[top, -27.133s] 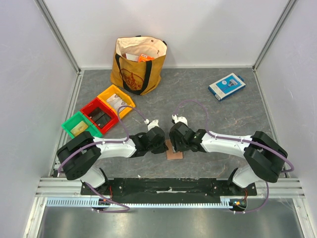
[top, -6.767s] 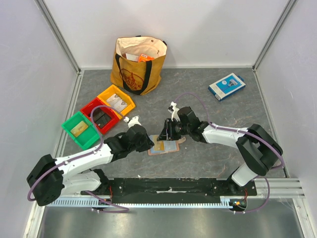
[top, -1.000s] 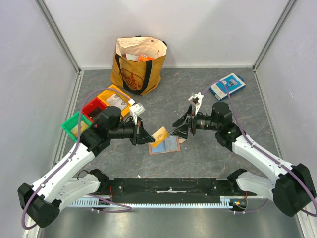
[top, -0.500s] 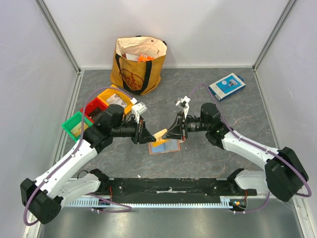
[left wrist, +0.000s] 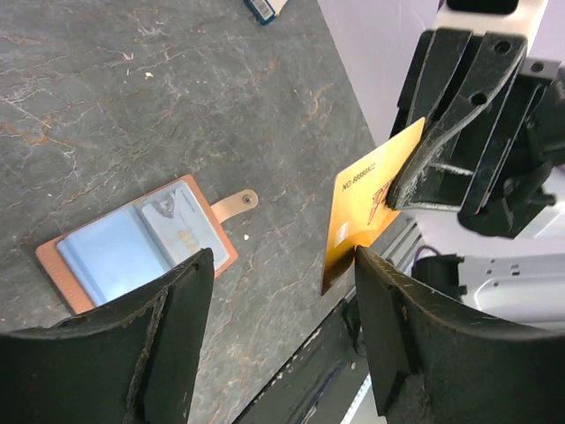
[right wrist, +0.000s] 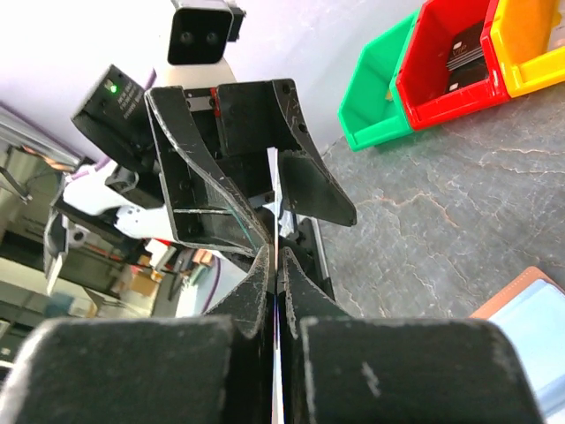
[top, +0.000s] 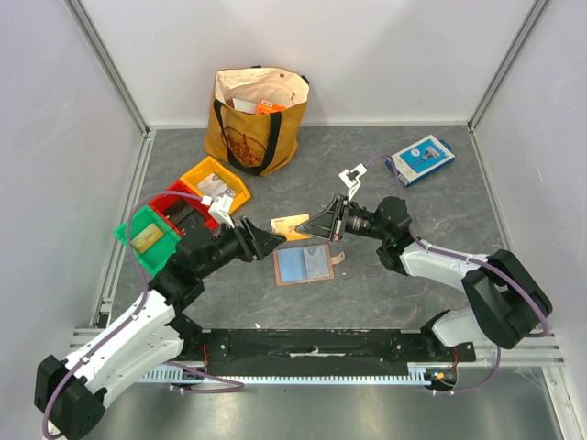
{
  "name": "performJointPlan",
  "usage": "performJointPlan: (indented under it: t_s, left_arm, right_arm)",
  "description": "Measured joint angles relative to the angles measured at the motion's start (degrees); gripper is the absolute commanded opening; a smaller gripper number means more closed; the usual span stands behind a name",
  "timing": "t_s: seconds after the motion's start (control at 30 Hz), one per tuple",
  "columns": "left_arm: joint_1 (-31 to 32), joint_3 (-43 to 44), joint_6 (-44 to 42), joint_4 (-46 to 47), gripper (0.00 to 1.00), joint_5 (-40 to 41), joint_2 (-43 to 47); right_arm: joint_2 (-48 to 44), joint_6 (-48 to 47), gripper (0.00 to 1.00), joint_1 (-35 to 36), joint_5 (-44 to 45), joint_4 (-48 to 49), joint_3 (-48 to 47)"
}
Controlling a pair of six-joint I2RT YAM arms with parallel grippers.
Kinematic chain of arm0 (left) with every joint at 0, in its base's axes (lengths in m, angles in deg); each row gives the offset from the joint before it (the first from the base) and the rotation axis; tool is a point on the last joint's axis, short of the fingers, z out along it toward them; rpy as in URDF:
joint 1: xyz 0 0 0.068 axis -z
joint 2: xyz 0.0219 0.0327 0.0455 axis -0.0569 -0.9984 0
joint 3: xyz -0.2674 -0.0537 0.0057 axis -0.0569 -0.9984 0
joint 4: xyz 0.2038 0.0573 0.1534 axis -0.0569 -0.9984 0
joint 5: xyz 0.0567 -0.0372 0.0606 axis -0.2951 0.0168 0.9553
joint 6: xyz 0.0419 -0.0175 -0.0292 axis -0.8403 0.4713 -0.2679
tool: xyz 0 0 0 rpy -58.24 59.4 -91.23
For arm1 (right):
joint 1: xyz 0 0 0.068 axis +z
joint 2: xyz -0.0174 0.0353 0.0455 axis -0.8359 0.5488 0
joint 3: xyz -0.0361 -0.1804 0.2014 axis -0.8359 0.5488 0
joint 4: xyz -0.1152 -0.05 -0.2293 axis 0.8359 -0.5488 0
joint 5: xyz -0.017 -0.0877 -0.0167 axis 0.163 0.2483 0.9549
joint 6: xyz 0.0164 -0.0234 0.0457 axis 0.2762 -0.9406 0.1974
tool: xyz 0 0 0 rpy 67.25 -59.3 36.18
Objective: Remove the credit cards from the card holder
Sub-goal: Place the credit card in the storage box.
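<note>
The card holder (top: 303, 264) lies open on the grey table, pale blue lining up, snap tab to the right; it also shows in the left wrist view (left wrist: 141, 252), with a pale card (left wrist: 181, 230) still in its right pocket. An orange credit card (top: 290, 225) hangs in the air above it. My right gripper (top: 311, 226) is shut on this card's right end. In the right wrist view the card (right wrist: 275, 199) stands edge-on between the closed fingers (right wrist: 256, 283). My left gripper (top: 269, 242) stands open just left of the card, its jaws apart with the card's left end between them.
A tan tote bag (top: 257, 119) stands at the back. Green (top: 147, 234), red (top: 183, 211) and yellow (top: 215, 183) bins sit at the left, close behind the left arm. A blue-and-white flat box (top: 420, 159) lies at the back right.
The card passed from the left gripper to the right one. The right gripper shut on it, then the left gripper opened.
</note>
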Motion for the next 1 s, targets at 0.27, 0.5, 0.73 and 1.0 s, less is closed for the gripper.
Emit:
performJointPlan:
  t_s: [0.27, 0.5, 0.73, 1.0]
  left_arm:
    - [0.04, -0.68, 6.32, 7.43, 0.54, 2.67, -1.9]
    - [0.85, -0.7, 9.57, 11.34, 0.02, 3.1, -2.64]
    - [1.38, -1.46, 11.41, 9.18, 0.02, 7.13, 1.51]
    - [-1.7, -0.42, 13.25, -10.75, 0.02, 28.87, 9.27]
  right_arm:
    - [3.08, 7.98, 0.0, 0.2, 3.3, 9.66, 1.27]
    - [3.74, 9.57, 0.0, 0.63, 5.18, 11.58, 1.62]
    - [5.6, 11.13, 0.57, 0.96, 5.57, 12.7, 1.81]
    - [5.86, 7.72, 0.98, 0.26, 2.86, 7.21, 1.86]
